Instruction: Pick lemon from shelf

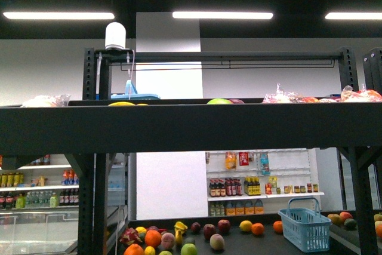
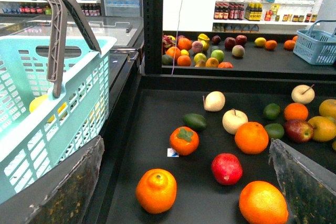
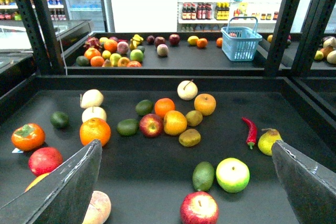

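Left gripper (image 2: 185,148): jaws wide, empty, over the shelf (image 2: 157,114) deck.
Right gripper (image 3: 186,147): jaws wide, empty.
Basket (image 2: 79,77): teal, left of the deck.
Lemon (image 2: 39,103): pale yellow round shape seen through the basket mesh; identity uncertain.

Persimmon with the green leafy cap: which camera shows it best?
Left wrist view: the persimmon sits mid-frame, cap facing the camera. The right wrist view shows it side-on near the frame edge; front view doesn't show it.
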`<action>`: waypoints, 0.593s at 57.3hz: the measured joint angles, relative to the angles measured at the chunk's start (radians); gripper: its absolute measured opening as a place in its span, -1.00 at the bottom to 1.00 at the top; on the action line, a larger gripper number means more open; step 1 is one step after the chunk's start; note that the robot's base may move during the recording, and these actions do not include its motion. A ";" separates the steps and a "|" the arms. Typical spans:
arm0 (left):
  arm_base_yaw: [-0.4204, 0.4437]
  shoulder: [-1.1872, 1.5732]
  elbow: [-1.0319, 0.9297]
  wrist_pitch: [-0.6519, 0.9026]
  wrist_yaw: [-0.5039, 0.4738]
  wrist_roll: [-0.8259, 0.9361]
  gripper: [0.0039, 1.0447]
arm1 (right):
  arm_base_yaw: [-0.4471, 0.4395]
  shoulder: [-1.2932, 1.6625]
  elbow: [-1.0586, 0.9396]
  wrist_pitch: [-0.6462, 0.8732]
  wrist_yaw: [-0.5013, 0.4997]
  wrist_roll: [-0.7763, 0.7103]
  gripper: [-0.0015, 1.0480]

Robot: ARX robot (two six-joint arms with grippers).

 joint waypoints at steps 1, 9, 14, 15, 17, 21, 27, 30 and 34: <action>0.000 0.000 0.000 0.000 0.000 0.000 0.85 | 0.000 0.000 0.000 0.000 0.000 0.000 0.86; 0.000 0.000 0.000 0.000 0.000 0.000 0.85 | 0.000 0.000 0.000 0.000 0.000 0.000 0.86; 0.000 0.000 0.000 0.000 0.000 0.000 0.85 | 0.000 0.000 0.000 0.000 0.000 0.000 0.86; 0.000 0.000 0.000 0.000 0.000 0.000 0.85 | 0.000 0.000 0.000 0.000 0.000 0.000 0.86; 0.000 0.000 0.000 0.000 0.000 0.000 0.85 | 0.000 0.000 0.000 0.000 0.000 0.000 0.86; 0.000 0.000 0.000 0.000 0.000 0.000 0.85 | 0.000 0.000 0.000 0.000 0.000 0.000 0.86; 0.000 0.000 0.000 0.000 0.000 0.000 0.85 | 0.000 0.000 0.000 0.000 0.000 0.000 0.86; 0.000 0.000 0.000 0.000 0.000 0.000 0.85 | 0.000 0.000 0.000 0.000 0.000 0.000 0.86; 0.000 0.000 0.000 0.000 0.000 0.000 0.85 | 0.000 0.000 0.000 0.000 0.000 0.000 0.86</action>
